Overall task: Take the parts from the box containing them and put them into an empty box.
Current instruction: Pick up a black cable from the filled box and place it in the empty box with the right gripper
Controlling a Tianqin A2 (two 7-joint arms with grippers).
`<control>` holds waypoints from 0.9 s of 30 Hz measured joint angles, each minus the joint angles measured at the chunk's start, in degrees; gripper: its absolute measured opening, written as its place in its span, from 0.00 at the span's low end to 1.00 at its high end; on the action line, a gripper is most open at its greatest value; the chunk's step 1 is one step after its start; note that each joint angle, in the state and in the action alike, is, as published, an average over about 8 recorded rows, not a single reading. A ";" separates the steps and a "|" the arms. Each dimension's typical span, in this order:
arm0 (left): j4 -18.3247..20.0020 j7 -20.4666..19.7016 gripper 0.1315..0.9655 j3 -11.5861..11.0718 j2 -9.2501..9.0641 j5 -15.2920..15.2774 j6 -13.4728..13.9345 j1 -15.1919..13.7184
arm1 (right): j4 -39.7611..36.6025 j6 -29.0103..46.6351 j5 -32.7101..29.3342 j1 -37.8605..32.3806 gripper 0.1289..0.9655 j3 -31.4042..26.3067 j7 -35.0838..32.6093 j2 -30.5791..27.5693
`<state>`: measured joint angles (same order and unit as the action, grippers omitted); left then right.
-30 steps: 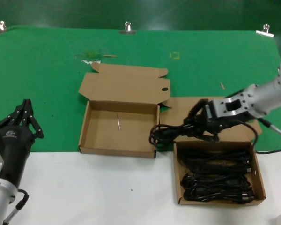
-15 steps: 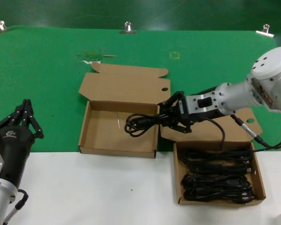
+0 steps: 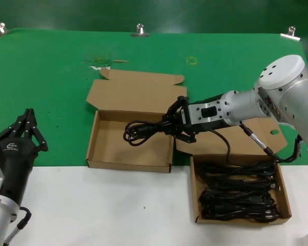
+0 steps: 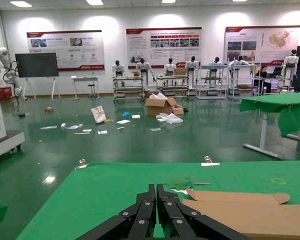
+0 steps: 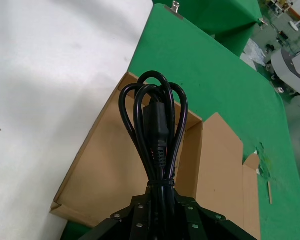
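Right pincer [image 3: 178, 123] clamps one cable bundle [image 3: 143, 132] above the empty box [image 3: 100, 154], coils jutting ahead over its floor; left pincer [image 3: 28, 128], fingers together, waits beside that box.

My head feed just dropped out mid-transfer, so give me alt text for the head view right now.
The right gripper holds a black coiled power cable bundle over the wide brown cardboard box with a round hole in its lid. More black cable bundles lie in the squarer brown cardboard box to the robot's right. The left gripper sits idle at the table's left edge.
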<state>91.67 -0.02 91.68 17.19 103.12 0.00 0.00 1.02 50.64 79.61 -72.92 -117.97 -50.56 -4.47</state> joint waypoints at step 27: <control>0.00 0.00 0.02 0.00 0.00 0.00 0.00 0.00 | 3.61 -10.86 19.73 6.00 0.09 -15.96 -3.82 4.39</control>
<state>91.67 -0.02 91.68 17.19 103.12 0.00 0.00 4.62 39.78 99.34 -66.91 -133.93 -54.38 -0.08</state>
